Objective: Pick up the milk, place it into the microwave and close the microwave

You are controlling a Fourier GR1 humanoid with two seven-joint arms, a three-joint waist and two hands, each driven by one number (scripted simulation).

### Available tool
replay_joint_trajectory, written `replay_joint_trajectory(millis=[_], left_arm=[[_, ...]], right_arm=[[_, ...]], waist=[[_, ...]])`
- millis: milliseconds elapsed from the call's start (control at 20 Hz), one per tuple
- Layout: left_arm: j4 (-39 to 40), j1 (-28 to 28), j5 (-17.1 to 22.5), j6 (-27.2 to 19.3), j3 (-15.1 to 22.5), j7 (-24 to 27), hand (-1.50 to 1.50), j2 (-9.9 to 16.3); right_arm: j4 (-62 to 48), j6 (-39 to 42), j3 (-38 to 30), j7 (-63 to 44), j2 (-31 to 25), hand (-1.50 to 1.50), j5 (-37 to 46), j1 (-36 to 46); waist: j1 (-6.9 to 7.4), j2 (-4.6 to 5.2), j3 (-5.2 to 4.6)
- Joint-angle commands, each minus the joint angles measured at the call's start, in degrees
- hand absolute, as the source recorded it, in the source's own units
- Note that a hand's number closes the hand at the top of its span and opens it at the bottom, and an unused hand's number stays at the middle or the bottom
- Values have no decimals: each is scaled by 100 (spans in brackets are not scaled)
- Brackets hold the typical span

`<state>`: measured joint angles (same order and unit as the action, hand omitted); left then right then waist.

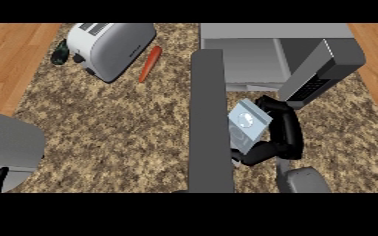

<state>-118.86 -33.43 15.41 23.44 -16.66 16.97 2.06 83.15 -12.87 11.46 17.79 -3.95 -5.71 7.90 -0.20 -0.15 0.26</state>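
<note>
The right hand (284,130) is curled around the milk (247,122), with the thumb and fingers wrapping the carton from its right side and from below. The carton is a pale blue-grey box, tilted, with one face turned up toward the view. It is held above the desk (111,125) just in front of the microwave (251,55), between the microwave's open door (209,125) on its left and the control panel (325,72) on its right. The milk is outside the cavity, near its front edge.

The microwave sits at the far right part of the desk. Its door is swung fully open and extends as a long dark grey slab toward the view's lower edge. The interior shows as a lighter grey recess.

The right forearm (303,180) enters from the lower edge, right of the door.

The left hand does not show in the view; only a grey part of the left arm (18,147) appears at the left edge.

A silver toaster (111,47) lies at the far left of the desk. An orange carrot (150,64) rests just right of it, apart from the toaster. A small dark green object (60,52) sits left of the toaster, too small to identify.
</note>
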Motion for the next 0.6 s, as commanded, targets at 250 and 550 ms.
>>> replay_joint_trajectory(millis=[250, 550], left_arm=[[368, 193, -198, 157, 29, 135, -150, -86], [202, 359, 364, 257, -585, -271, -150, 350]], right_arm=[[-2291, -1062, -565, 136, 376, 150, -16, 1768], [-4065, -414, -1555, 1054, 180, 150, -215, 2701]], waist=[[170, 46, -22], [160, 50, -19]])
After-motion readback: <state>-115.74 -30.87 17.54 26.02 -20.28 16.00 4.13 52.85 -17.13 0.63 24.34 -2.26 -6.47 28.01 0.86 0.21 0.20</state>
